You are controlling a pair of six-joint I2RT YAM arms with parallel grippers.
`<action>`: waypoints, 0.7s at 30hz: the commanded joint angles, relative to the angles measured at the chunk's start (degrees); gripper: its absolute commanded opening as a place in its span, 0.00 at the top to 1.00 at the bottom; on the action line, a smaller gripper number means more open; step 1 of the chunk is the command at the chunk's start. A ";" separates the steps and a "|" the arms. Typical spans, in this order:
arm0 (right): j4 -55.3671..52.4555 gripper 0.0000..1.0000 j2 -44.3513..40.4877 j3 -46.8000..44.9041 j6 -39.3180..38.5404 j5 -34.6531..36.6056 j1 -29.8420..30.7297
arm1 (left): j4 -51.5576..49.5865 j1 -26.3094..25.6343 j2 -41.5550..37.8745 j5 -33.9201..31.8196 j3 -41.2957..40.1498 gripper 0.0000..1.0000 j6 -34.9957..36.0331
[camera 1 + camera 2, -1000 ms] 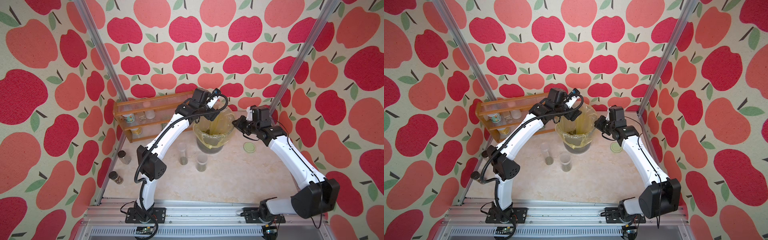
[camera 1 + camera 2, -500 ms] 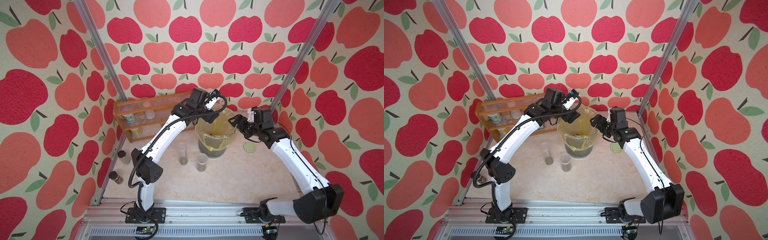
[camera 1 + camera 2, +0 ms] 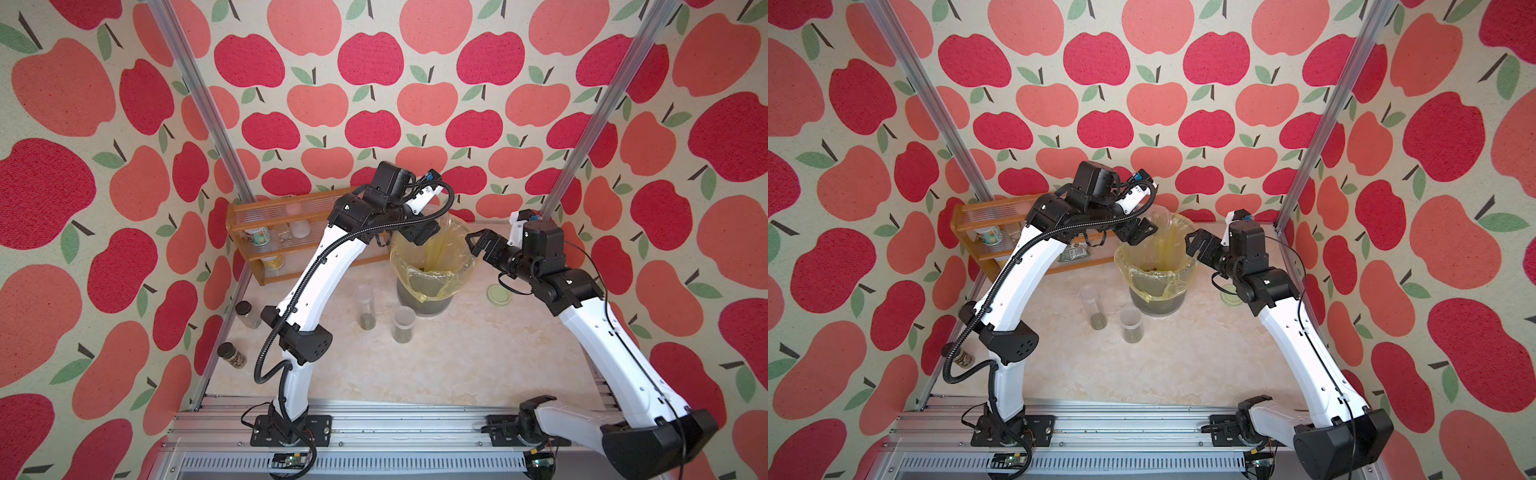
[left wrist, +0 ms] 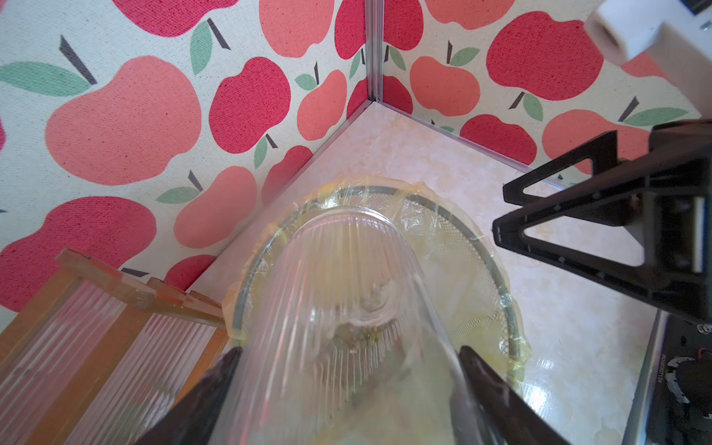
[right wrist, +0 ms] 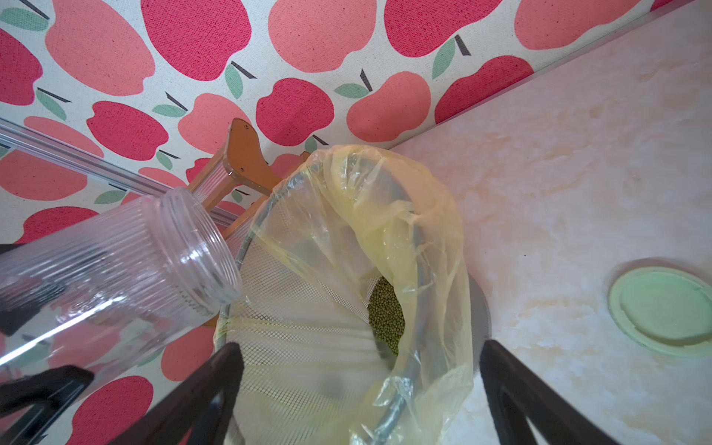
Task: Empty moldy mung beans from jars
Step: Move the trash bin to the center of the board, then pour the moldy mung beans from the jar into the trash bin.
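- Nearest, on the left arm's side, two small dark-lidded jars stand by the wall on the pale tabletop.
- Further in, near the middle, the tall jar and the short jar with a frosted top stand upright, just beside each other but not touching. Each has a small heap of mung beans at its bottom.
- A green lid lies flat on the tabletop on the right arm's side of the bin, below that arm's wrist.
- The bin, a mesh basket lined with a yellow bag, stands just behind the two jars. The right wrist view shows more mung beans lying deep inside it.
- The right claw hangs at the bin's rim on its own side, released, its fingers spread wide with nothing between them.
- The left claw is above the far side of the bin, grasping the wide jar by its ribbed body, one finger on each side.
- That jar has no lid and is tipped over, its open mouth at the bin's rim. A greenish clump shows through its wall in the left wrist view; I cannot tell whether it sits in the jar or in the bin below.
- Farthest, a wooden rack stands against the back wall with printed cans on its shelves.
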 commanded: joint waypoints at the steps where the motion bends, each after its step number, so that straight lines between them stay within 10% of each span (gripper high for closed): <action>1: -2.05 0.01 -0.15 -1.38 -2.03 2.13 0.07 | -3.73 -0.28 4.60 0.05 3.35 0.37 -1.93; 13: -1.15 0.01 -1.12 -2.59 -2.00 3.11 -0.11 | 6.45 -1.41 -3.96 0.16 -6.10 0.37 0.54; 18: -1.13 0.01 -0.62 -2.67 -1.39 2.17 -0.09 | -7.11 -0.63 6.62 -0.80 13.47 0.40 -0.82; 21: -0.95 0.01 -1.33 -3.14 -1.15 2.45 -0.09 | -4.53 -1.89 2.70 -2.07 6.20 0.40 -1.10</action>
